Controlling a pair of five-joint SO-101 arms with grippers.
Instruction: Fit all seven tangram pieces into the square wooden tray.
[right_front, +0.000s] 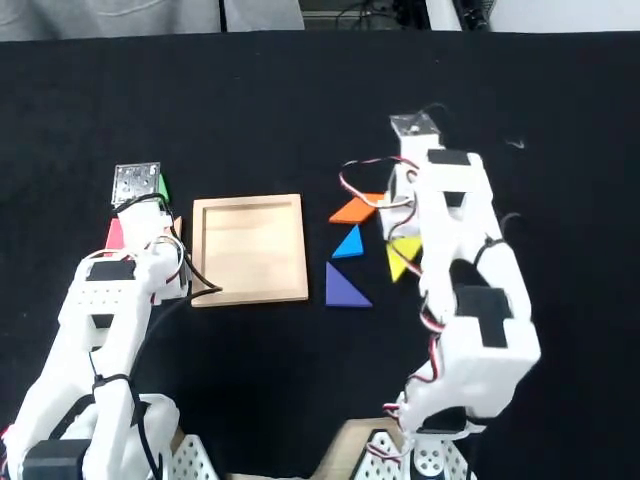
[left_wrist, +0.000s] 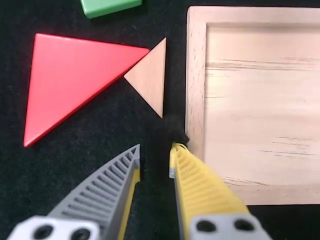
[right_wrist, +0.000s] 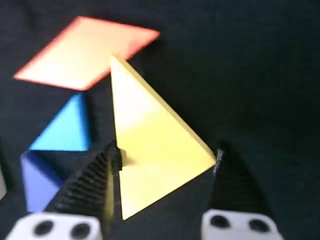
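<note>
Black cloth (right_front: 250, 110) covers table; grey surface (right_front: 110, 15), dark cables (right_front: 372, 12) behind.

The left wrist view's edge cuts off the green piece (left_wrist: 111, 6), and the right arm (right_front: 455, 230) overlaps the yellow triangle (right_front: 398, 258)
</note>
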